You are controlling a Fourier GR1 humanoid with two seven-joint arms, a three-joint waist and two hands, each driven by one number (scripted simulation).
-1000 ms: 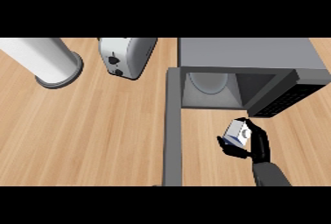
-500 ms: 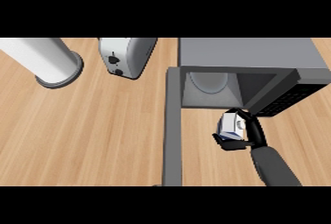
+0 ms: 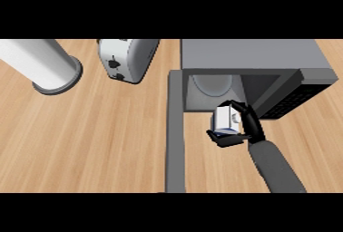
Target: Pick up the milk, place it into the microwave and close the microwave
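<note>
The milk (image 3: pixel 225 120) is a small white carton with a blue base, held in my right hand (image 3: pixel 247 129), whose fingers curl round it. It hangs just in front of the open mouth of the grey microwave (image 3: pixel 254 56), at the lower right of the cavity. The microwave's door (image 3: pixel 175 131) stands swung open, a long grey bar running toward the view's lower edge, left of the carton. A pale round turntable (image 3: pixel 213 85) shows inside the cavity. My left hand does not appear in the head view.
A silver toaster (image 3: pixel 127 58) stands left of the microwave at the back. A white cylinder on a grey round base (image 3: pixel 41 63) stands at the far left. Bare wooden counter (image 3: pixel 87 140) spreads to the left of the open door.
My right hand has carried the milk up and to the left, from the counter in front of the microwave's control panel to the mouth of the cavity.
</note>
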